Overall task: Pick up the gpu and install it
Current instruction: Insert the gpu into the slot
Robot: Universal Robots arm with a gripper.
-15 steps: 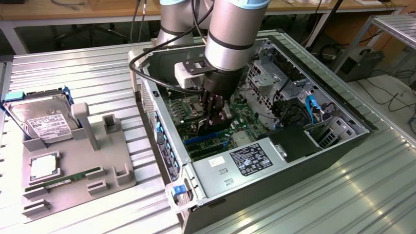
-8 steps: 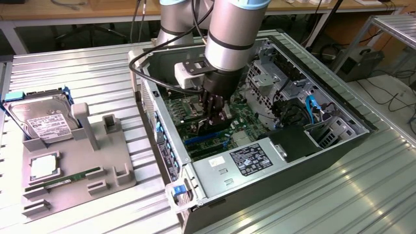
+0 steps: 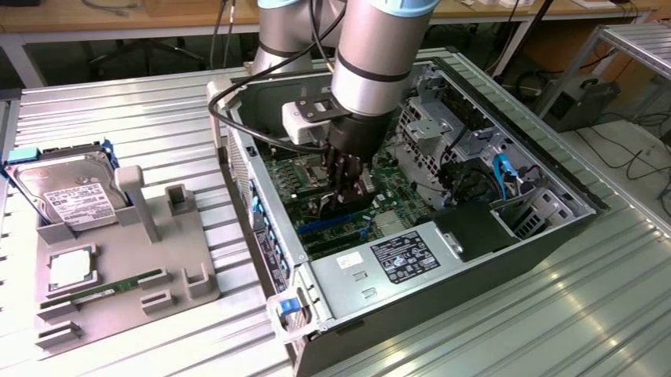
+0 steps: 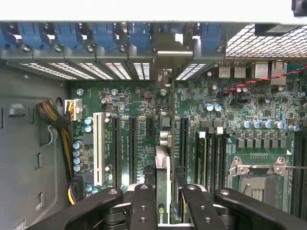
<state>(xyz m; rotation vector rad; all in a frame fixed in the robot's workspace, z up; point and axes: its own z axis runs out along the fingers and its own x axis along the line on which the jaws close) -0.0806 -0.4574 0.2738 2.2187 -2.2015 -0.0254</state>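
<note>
The arm reached down into the open computer case (image 3: 545, 228), which lay on its side on the ribbed metal table (image 3: 587, 314); the gripper (image 3: 348, 182) hung low over the green motherboard (image 3: 404, 188) near the middle of the case; its dark fingers (image 3: 338, 169) stood close together, clamped on the gpu (image 3: 338, 206), a thin black card held on edge beneath them.

In the wrist view the card (image 4: 163, 191) ran edge-on straight away from the gripper (image 4: 163, 201), squeezed between the black fingers (image 4: 144, 201); its far end carried a silvery bracket (image 4: 165, 62) that stood up against the row of slot openings in the back wall of the case; the card sat over the motherboard (image 4: 230, 120) between the black expansion slots (image 4: 132, 148), though whether its lower edge was fully seated in a slot could not be told; a white slot (image 4: 99, 148) lay further off to one side, and the empty processor socket (image 4: 259, 179) to the other.

On the exterior view's left a grey holder tray (image 3: 199, 259) rested on the table, well apart from the case; a silver hard drive (image 3: 68, 192) with a white label stood propped in it; a slim green memory stick (image 3: 100, 290) lay near its front edge.
</note>
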